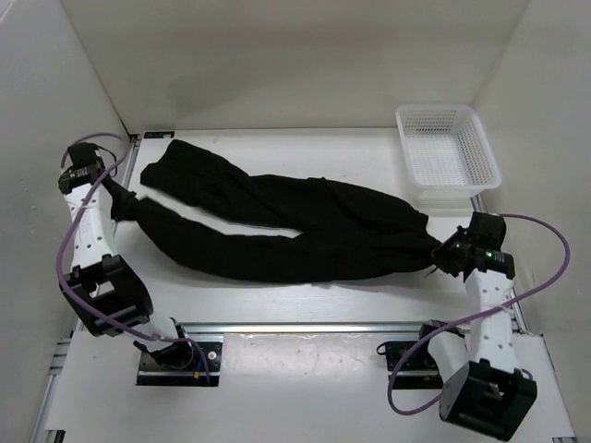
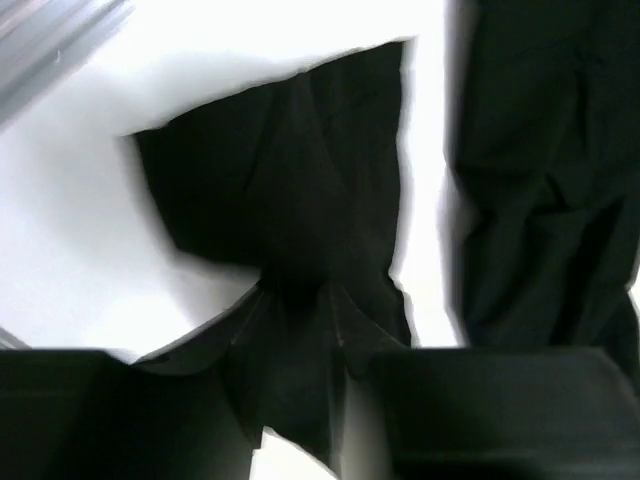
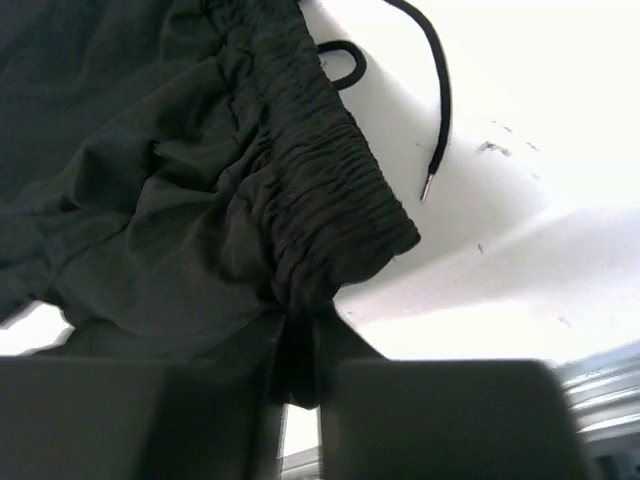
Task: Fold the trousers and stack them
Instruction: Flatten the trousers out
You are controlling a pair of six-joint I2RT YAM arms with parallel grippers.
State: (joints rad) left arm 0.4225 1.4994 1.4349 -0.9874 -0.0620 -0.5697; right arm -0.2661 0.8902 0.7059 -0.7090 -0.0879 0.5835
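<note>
The black trousers [image 1: 286,226] lie spread across the white table, waist at the right, two legs running left. My left gripper [image 1: 123,197] is shut on the hem of the near leg at the left edge; the left wrist view shows that cloth [image 2: 290,230] pinched between the jaws, with the other leg [image 2: 545,170] to the right. My right gripper [image 1: 447,251] is shut on the elastic waistband [image 3: 320,210] at the trousers' right end. A black drawstring [image 3: 440,90] trails on the table beside the waistband.
A white mesh basket [image 1: 447,148] stands at the back right, just beyond the waist end. White walls enclose the table on the left, back and right. A metal rail [image 1: 305,326] runs along the near edge between the arm bases.
</note>
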